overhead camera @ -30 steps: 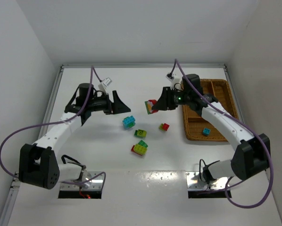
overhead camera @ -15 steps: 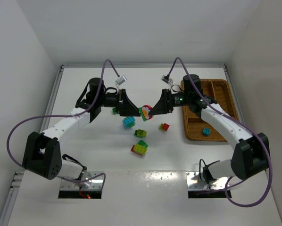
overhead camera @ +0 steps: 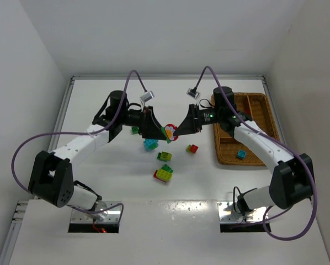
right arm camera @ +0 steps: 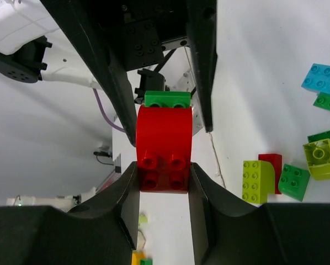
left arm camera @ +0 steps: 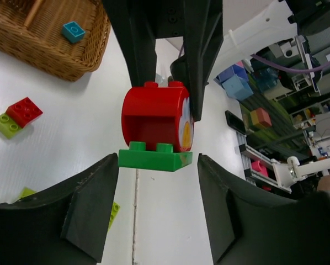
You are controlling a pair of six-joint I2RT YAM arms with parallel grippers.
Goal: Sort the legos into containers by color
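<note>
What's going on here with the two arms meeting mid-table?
The right hand is shut on a rounded red lego brick with a flat green lego plate stuck to it. The open left hand faces it, fingers flanking the green plate, likely to pull it off. One cyan brick lies in the brown wicker tray; other bricks lie loose.

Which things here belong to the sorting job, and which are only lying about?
Job: red-and-green brick stack, held by the right gripper; loose bricks; cyan brick in the wicker tray.
Not the job: purple cables; metal base plates; blue boxes in the background.
</note>
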